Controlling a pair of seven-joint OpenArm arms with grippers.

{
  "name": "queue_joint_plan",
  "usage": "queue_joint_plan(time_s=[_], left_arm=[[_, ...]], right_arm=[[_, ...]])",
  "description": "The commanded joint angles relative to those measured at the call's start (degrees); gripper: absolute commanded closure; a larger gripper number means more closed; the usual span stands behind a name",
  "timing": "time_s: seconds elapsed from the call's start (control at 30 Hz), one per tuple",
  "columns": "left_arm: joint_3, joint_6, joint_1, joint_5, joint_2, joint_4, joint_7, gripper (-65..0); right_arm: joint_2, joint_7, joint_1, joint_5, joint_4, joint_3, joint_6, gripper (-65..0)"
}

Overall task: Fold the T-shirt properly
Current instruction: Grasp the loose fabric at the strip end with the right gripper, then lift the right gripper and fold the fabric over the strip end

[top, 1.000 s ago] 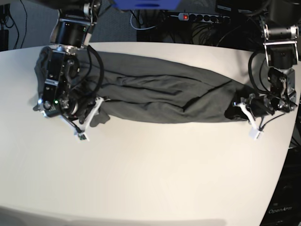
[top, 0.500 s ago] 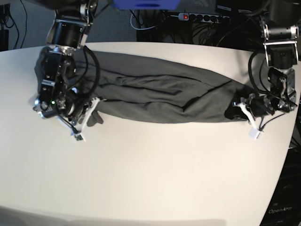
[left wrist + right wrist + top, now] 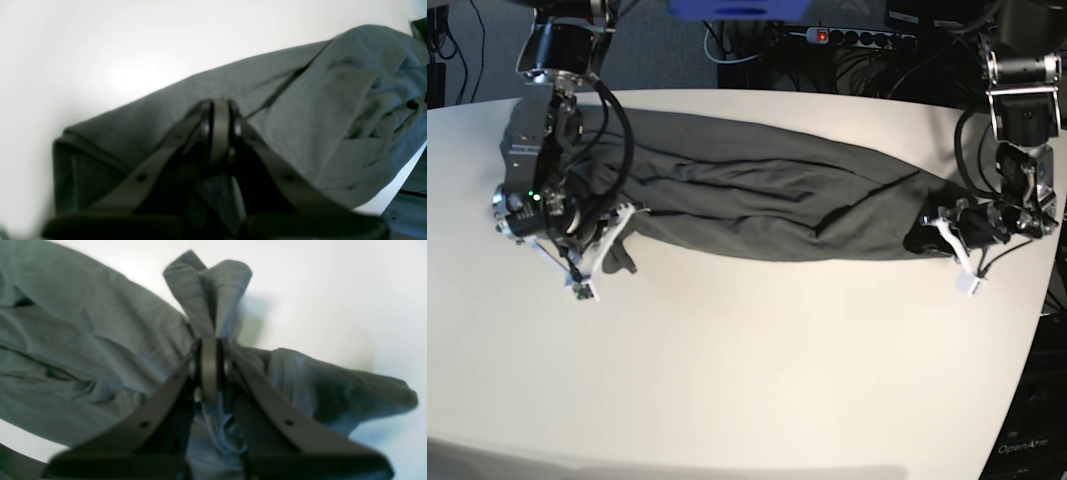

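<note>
Fingers (image 3: 213, 350) of the right gripper (image 3: 605, 255), lately parted, are now pinched on the T-shirt (image 3: 757, 200); the left gripper (image 3: 949, 238) is clamped on its other end, so lifting can begin.

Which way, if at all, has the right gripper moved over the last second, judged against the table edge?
Yes. The right gripper, shut on the T-shirt, has shifted toward the table's near-left edge in the base view.

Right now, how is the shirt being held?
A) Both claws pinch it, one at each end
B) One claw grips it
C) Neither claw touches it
A: the right gripper and the left gripper are each shut on the shirt.
</note>
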Motion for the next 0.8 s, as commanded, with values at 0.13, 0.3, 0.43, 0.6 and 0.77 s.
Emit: queue_joint_plan(time_s=[0.13,0.3,0.43,0.6,0.77], left_arm=[[1.4,4.4,3.3,17.7,1.5,-2.3,11.6,-2.2],[1.4,4.3,3.2,17.8,1.5,-2.3,11.6,-2.2],[1.4,4.3,3.2,17.8,1.5,-2.3,11.6,-2.2],[1.4,4.2,3.2,17.8,1.5,-2.3,11.6,-2.2],[1.4,4.2,3.2,17.8,1.5,-2.3,11.6,-2.2]], right_arm=[[0.3,-0.3,-1.8,0.1,1.8,-0.1,0.2,-1.0],[0.4,0.3,-4.6,0.1,2.6,0.1,0.1,-1.0],[0.4,-0.3,-6.0,0.1,4.3,0.1,-1.6,-1.0],[0.5,0.4,-8.9,0.1,4.9,0.1,-3.8,-1.0],[0.3,2.4,-11.6,0.1,5.3,0.3,-4.5,-1.0]])
